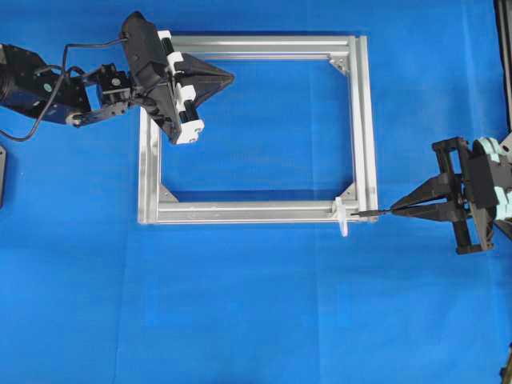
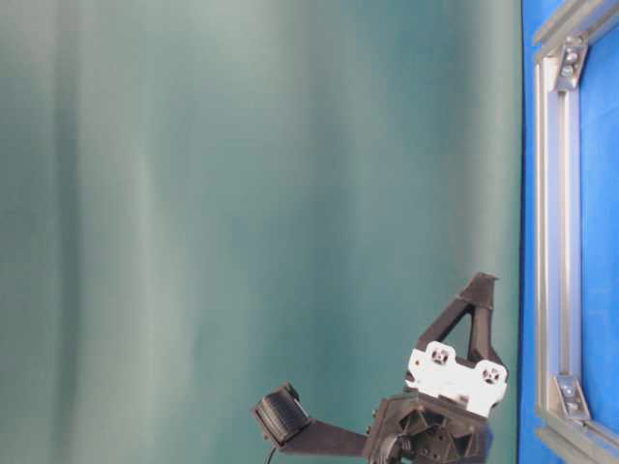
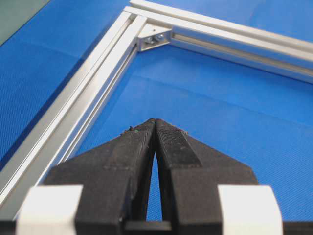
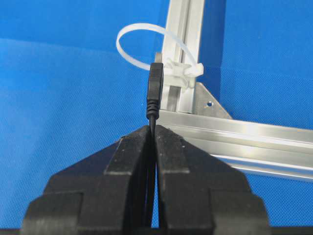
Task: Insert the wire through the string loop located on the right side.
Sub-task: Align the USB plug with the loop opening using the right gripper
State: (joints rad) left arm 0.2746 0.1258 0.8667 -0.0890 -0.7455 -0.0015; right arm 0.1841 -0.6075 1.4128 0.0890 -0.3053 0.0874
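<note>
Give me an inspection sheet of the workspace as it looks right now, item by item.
Surface: blue cloth, bare apart from the frame.
Job's things: wire pinched just behind its plug, the plug pointing at the string loop but not yet through it; the loop is tied to the aluminium frame near its lower right corner in the overhead view.
Clutter: nothing seen.
Grippers: right gripper shut on the wire; left gripper shut and empty, hovering above the cloth inside the frame's upper left corner.
Cables: thin black cable looping along the left arm.
Surroundings: green backdrop in the table-level view.
</note>
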